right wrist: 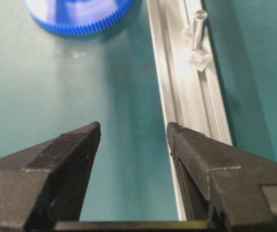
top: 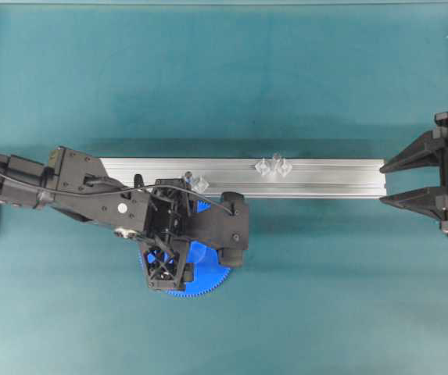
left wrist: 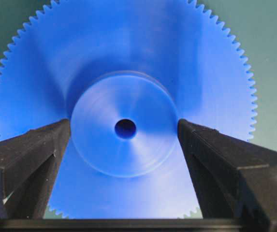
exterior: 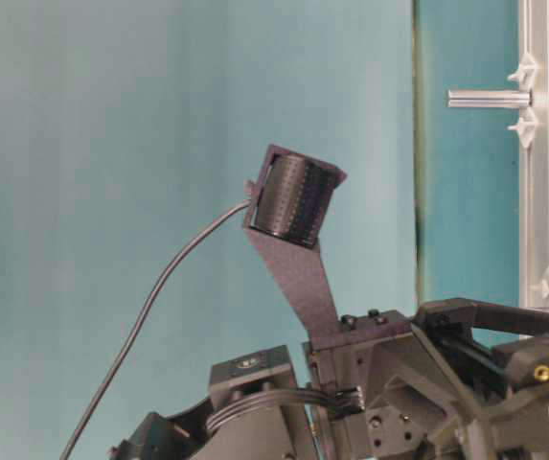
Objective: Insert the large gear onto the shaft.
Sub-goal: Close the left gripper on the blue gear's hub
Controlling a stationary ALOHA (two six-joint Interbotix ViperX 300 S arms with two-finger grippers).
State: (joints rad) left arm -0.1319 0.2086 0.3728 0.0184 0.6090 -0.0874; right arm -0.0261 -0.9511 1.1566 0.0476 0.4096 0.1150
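Overhead: the large gear [top: 200, 273] is seen just beside the aluminium rail [top: 325, 178], under the left gripper [top: 178, 258]; the shaft [top: 274, 166] stands on that rail. Left wrist: spread fingers [left wrist: 36, 150] flank the hub, nothing grasped. Right wrist: the right gripper [right wrist: 133, 133] is seen spread, empty, beside the rail.

Large gear [top: 205, 269]: lower centre-left of overhead frame, flat on table [top: 325, 297] (partly under left gripper [top: 178, 262]); shaft [top: 274, 166]: on rail [top: 325, 178] mid-frame, right of gear.
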